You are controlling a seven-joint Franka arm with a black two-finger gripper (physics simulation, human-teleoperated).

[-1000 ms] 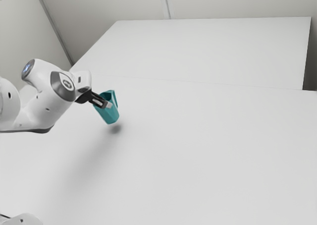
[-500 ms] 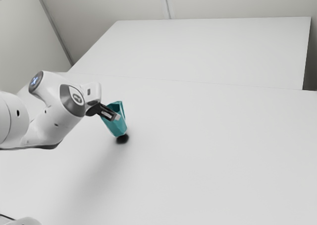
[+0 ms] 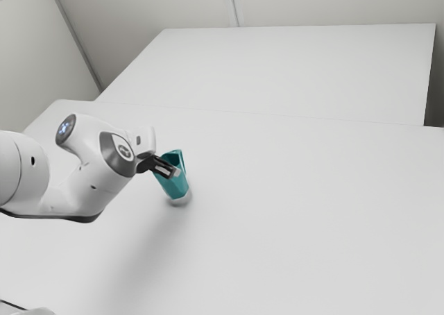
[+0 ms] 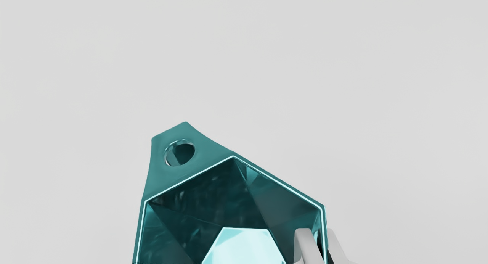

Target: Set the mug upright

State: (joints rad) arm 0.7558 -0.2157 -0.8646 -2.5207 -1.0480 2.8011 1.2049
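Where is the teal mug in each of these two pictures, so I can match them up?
Exterior view: the mug is left of the middle, tilted, at the end of the arm's gripper.
Wrist view: it is close up, seen into its opening, with its rim passing between the fingertips.
Shared landmark: the gripper's pale fingertips, closed on the mug's wall, one inside and one outside.

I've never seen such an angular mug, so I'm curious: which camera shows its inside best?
The wrist view, because it looks into the mug, showing faceted inner walls and a pale bottom. The exterior view shows mostly the outside, with just a small dark opening.
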